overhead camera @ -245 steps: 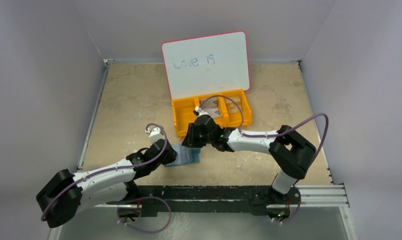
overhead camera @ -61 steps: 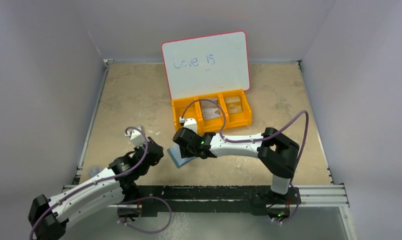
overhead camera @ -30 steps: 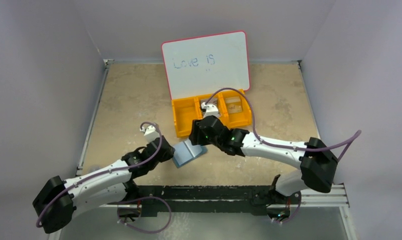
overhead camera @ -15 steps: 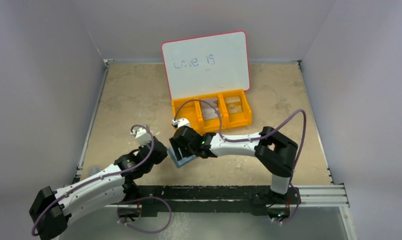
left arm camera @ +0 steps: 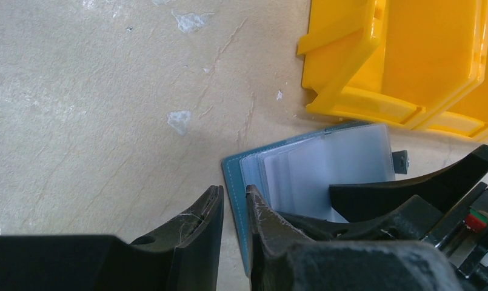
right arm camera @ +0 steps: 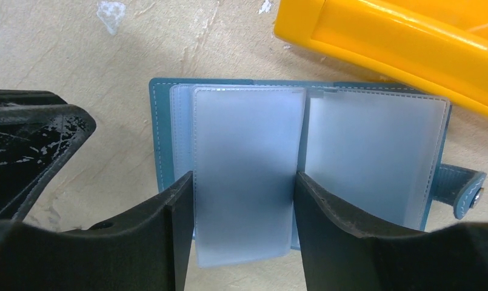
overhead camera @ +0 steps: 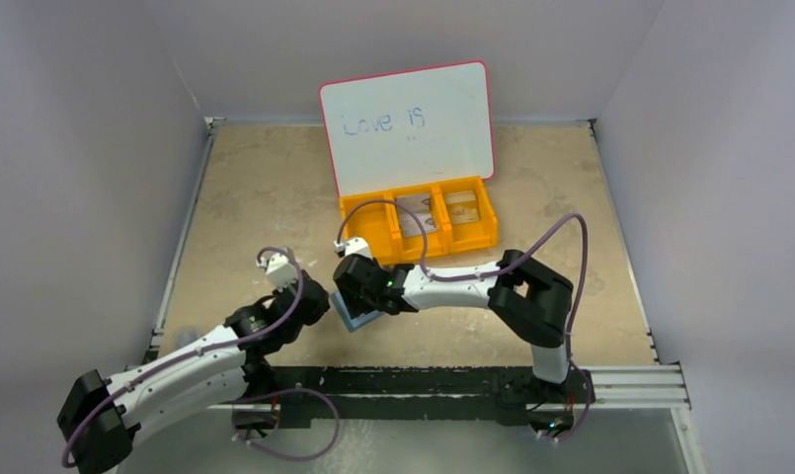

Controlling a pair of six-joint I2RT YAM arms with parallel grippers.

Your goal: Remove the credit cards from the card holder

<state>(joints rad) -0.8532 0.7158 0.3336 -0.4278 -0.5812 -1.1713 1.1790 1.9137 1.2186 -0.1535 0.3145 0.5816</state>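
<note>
**Right gripper straddles an open wallet sleeve, left gripper at the wallet's edge**

The wallet lies open and flat on the table, straight under the right gripper. The right jaws stand apart, one finger on each side of a frosted plastic sleeve. The sleeve fills the gap between them, and I can't tell if the pads touch it. A second sleeve page is just outside the right-hand finger. The snap tab sticks out further that way.

The left gripper has its fingers nearly together, with only a thin slit between them. The wallet's teal edge shows in that slit and runs under one finger. Whether it is pinched or just beside them, I can't tell. In the right wrist view the left gripper's black body sits just off the wallet's far side from the tab.

The orange bin is just past the right fingertips, close to the wallet but not clearly touching it. Cards lie in the bin's middle and right compartments, beyond both grippers. The sleeves are too frosted to show whether any card is inside them. The whiteboard stands behind the bin.
</note>
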